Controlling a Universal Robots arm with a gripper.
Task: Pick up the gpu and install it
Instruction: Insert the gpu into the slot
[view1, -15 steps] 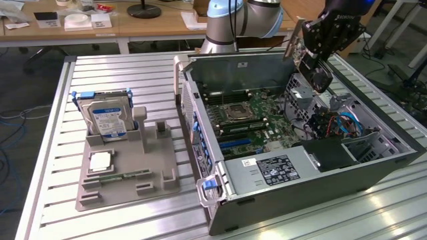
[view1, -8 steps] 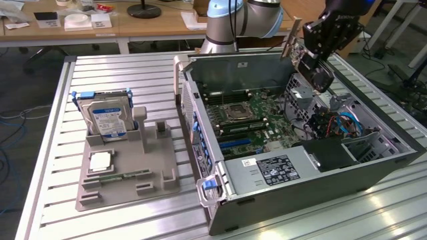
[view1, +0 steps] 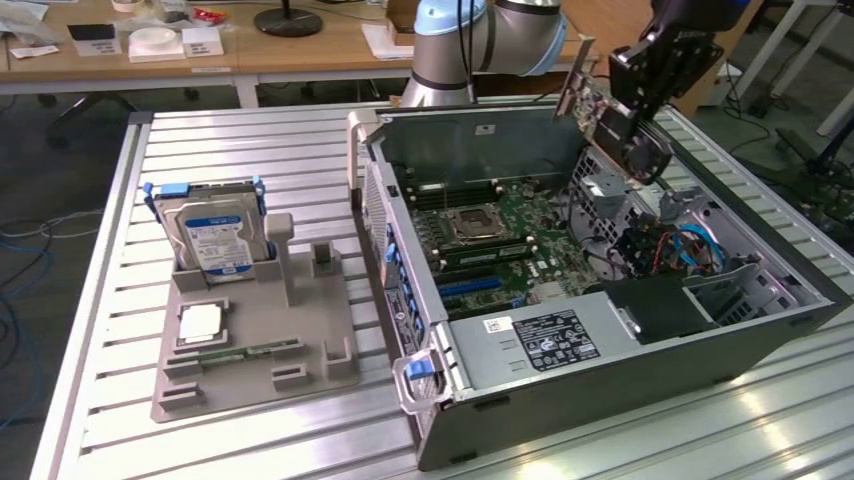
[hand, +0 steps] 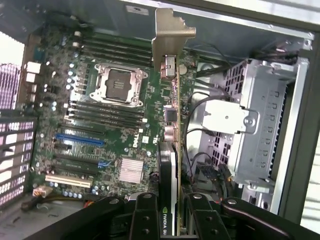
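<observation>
The gpu (view1: 625, 135) is a dark card with a black cooler and a silver end bracket (view1: 583, 88). It hangs tilted in the air above the far right corner of the open computer case (view1: 601, 380), with my gripper (view1: 657, 85) shut on it. In the wrist view the gpu (hand: 172, 145) is seen edge-on, its bracket (hand: 170, 45) pointing away. The black fingers (hand: 145, 217) clamp it from both sides. Below it lies the green motherboard (hand: 100, 125) with its card slots (hand: 80, 140), and the card is well clear of the board.
A silver hard drive (view1: 214, 235) stands in a grey holder (view1: 254, 350) on the exterior view's left, with a memory stick (view1: 234, 350) lying on it. Inside the case are a CPU socket (hand: 117, 85), a metal drive cage (hand: 260, 130), loose cables (view1: 674, 245) and a power supply (view1: 561, 340).
</observation>
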